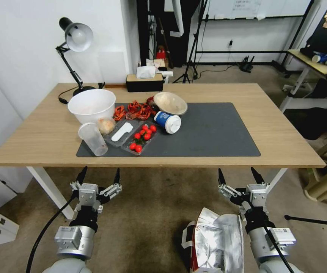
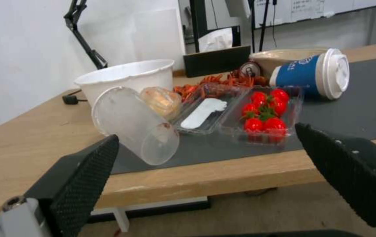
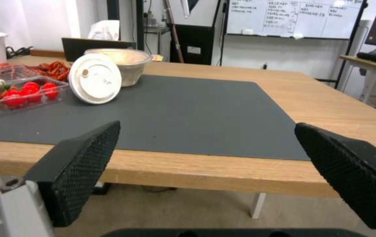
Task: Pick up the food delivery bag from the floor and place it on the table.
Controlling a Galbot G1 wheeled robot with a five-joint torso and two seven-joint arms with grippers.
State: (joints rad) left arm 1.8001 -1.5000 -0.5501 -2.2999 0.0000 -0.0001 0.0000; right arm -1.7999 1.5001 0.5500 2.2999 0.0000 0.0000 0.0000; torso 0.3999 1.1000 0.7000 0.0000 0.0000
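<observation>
Nearest to us, our large boxy white-and-red paper delivery bag with crinkly silver foil lining [image 1: 216, 242] stands on the dull brownish-grey carpet-like floor [image 1: 148, 212], short of the long light-wood bench [image 1: 38, 140]. Our right tool [image 1: 239, 177] hovers just beyond the bag, fingers spread wide and empty. Our left tool [image 1: 98, 176] hangs well to the bag's left, equally wide. Farther off, on the bench's dark grey mat [image 1: 213, 132], lie a clear tray of red cherry tomatoes [image 1: 140, 138] and a tipped blue paper cup [image 1: 167, 122].

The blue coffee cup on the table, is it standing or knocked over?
Knocked over: the blue coffee cup lies on its side on the dark mat, white lid facing sideways.
</observation>
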